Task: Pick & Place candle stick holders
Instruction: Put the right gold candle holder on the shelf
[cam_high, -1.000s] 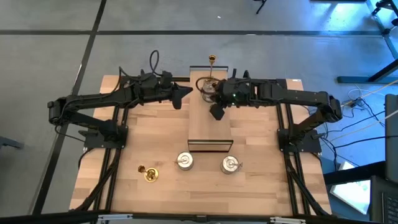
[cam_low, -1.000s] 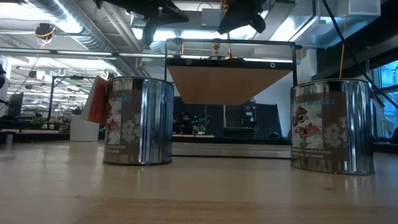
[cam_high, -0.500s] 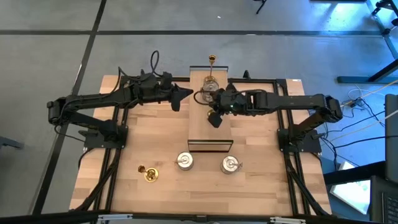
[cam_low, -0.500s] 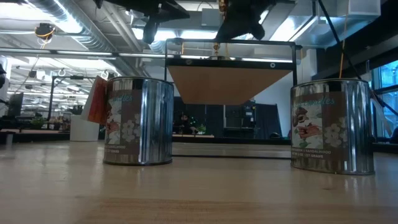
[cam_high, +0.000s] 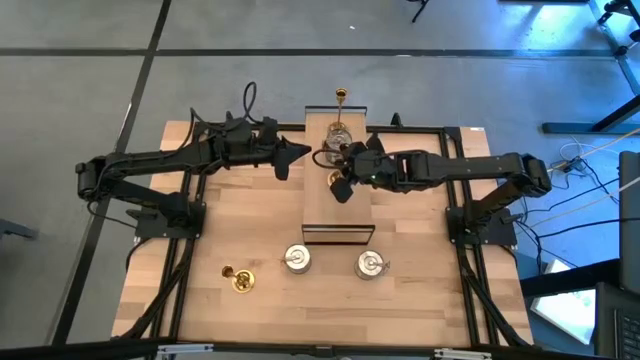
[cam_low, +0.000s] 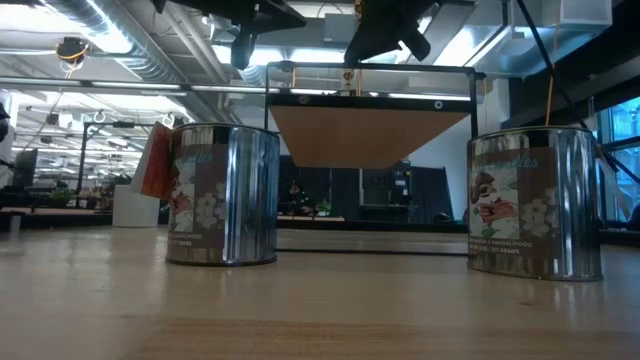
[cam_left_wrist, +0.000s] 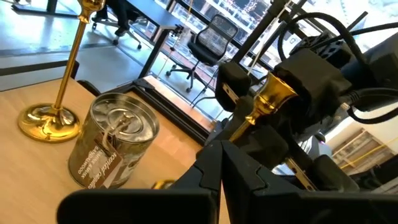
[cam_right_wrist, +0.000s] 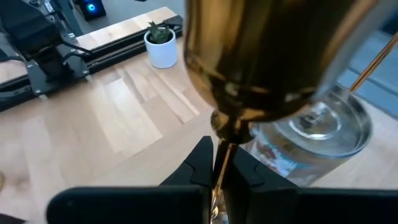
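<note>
Shiny silver tins (cam_low: 222, 194) with floral labels; gold brass holder (cam_high: 240, 279) left of tins; pale wood table (cam_high: 250, 215); black arms (cam_high: 160, 160).

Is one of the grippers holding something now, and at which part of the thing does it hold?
The right gripper holds a brass candle stick holder by its thin stem, just below the cup. The left gripper is shut and holds nothing.

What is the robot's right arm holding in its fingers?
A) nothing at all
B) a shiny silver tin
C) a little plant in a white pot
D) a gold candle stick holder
D: the right gripper is shut on the thin stem of a gold candle stick holder, whose cup fills the right wrist view; the silver tin stands behind it, not held.
</note>
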